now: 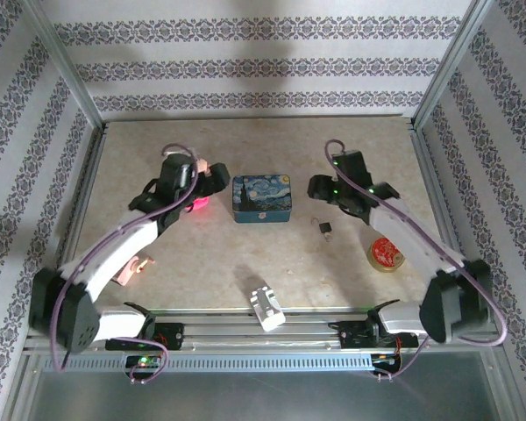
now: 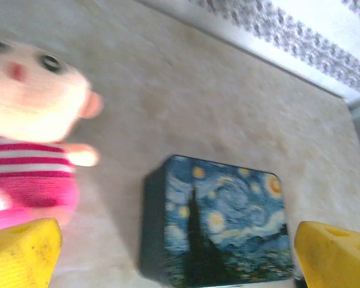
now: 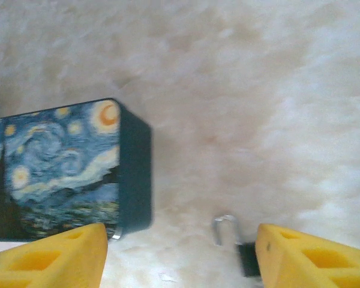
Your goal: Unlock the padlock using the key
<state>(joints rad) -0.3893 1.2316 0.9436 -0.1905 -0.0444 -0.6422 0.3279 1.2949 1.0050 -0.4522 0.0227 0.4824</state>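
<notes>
Gaping wide: left pincer (image 2: 179, 258), right pincer (image 3: 183, 258); small metal padlock (image 3: 246, 259) near rectangular painted tin (image 3: 54, 168).

The left gripper (image 2: 179, 255) has its yellow fingertips (image 2: 21, 252) spread wide apart. Between them and just ahead, a blue starry-night tin (image 2: 222, 228) sits flat on the beige desk (image 2: 186, 102). Ahead and to the gripper's left is a blurred plush toy (image 2: 30, 120) with a pale face and a pink striped top, apart from the tin. A patterned wall (image 2: 300, 36) runs far ahead on the right.
</notes>
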